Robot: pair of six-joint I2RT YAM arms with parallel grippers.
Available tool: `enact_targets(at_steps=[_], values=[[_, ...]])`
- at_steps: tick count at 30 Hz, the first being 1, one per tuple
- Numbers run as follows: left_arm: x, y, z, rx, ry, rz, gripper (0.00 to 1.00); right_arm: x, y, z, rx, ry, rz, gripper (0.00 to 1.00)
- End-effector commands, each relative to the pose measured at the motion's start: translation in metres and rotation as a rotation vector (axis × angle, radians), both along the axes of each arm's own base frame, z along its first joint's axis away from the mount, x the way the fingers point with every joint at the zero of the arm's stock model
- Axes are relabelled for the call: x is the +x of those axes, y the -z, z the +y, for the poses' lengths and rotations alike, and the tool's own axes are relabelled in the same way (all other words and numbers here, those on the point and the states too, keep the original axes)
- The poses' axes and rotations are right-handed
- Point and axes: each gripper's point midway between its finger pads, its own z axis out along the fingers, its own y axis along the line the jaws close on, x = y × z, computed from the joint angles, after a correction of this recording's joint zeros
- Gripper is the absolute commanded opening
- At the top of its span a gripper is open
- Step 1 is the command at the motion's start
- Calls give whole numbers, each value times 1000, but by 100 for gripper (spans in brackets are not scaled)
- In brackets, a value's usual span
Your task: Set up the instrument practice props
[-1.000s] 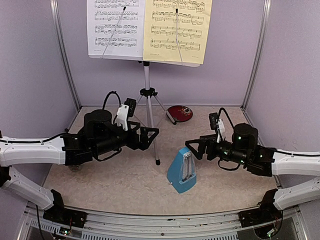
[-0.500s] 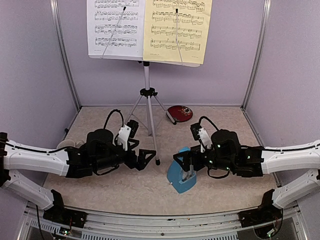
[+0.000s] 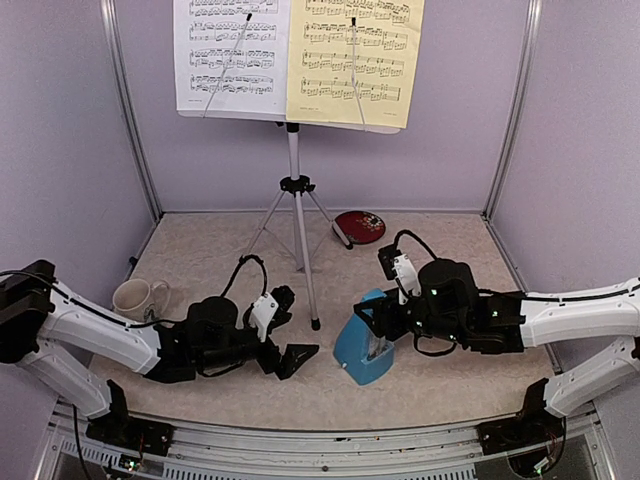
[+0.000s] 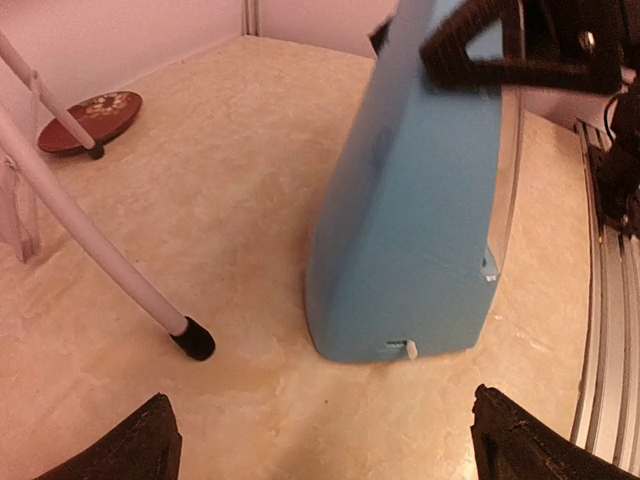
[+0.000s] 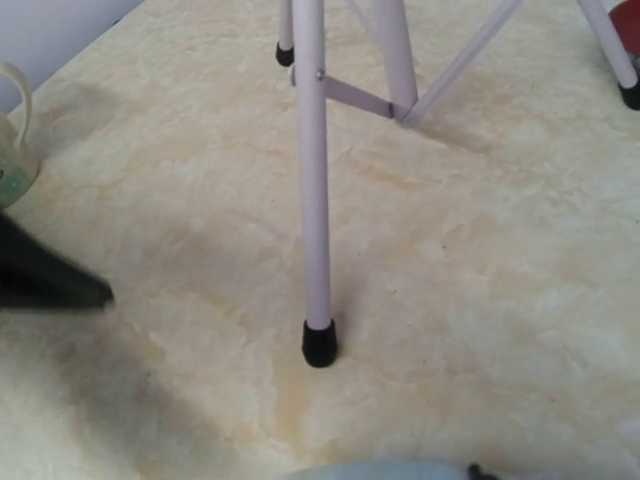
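Right end effector (image 3: 370,325) now straddles metronome (image 3: 352,357) (jaws narrowing); mug (image 3: 135,297) uncovered.

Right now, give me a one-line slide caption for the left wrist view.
Open left gripper faces the blue pyramid metronome; white tripod leg and red round plate at frame left.

No readable text, printed music staves on white sheet (image 3: 232,55), yellow sheet (image 3: 355,60)

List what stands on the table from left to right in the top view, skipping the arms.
Mug → music stand → red plate → blue metronome. The red plate sits straight behind the metronome.
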Motion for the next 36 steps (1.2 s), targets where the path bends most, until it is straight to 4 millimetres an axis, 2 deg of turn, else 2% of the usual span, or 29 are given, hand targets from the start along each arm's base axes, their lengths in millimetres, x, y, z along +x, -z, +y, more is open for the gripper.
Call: enact_targets(at_steps=[1,12,16,21,27,36], values=[[-22,17,-22,60,142,-107,99,-5,-22,4,87,-64,-12,45],[-25,70,-56,131,172,-84,99,-11,-19,8,112,-119,4,38],[-27,74,-67,114,195,-73,99,-10,-19,9,111,-118,5,36],[-25,77,-72,104,196,-74,97,-10,-18,9,109,-118,6,36],[-22,87,-74,127,191,-59,90,-14,-16,13,112,-147,18,35],[-17,89,-72,123,189,-42,76,-15,-15,13,112,-152,22,35]])
